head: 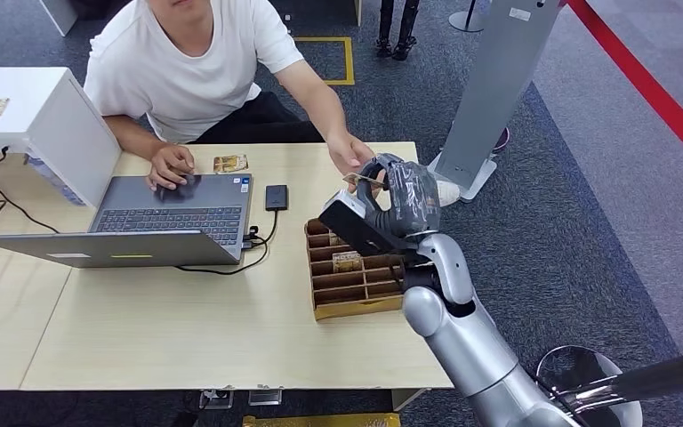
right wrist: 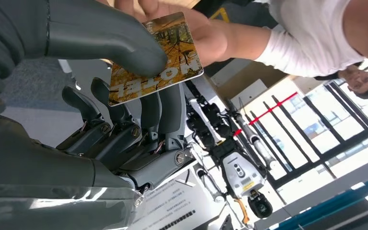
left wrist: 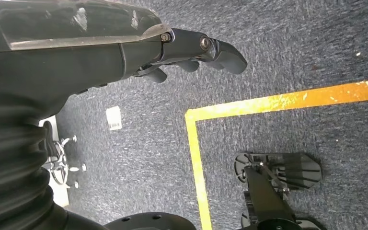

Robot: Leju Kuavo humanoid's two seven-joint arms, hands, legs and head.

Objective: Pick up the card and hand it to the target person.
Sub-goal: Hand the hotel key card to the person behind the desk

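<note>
1. The desk carried an open laptop on the robot's left and a cardboard divider box on its right, within reach of the right arm, probably as the card supply.
2. The person sat across the desk, one hand on the laptop and the other hand stretched out toward the robot, evidently to receive.
3. The right hand was raised above the box and turned toward the person, so that the card was offered outward.
4. The left hand hung by the robot's side over the carpet, holding nothing, fingers curled loosely; whether they were fully closed I cannot tell.
5. The card sat pinched between the right hand's thick thumb and its darker fingers, which were clamped on it. Its far edge already touched the person's fingers, so the handover seemed nearly done; release likely awaited a firm grip from the person, lest the card drop.
</note>
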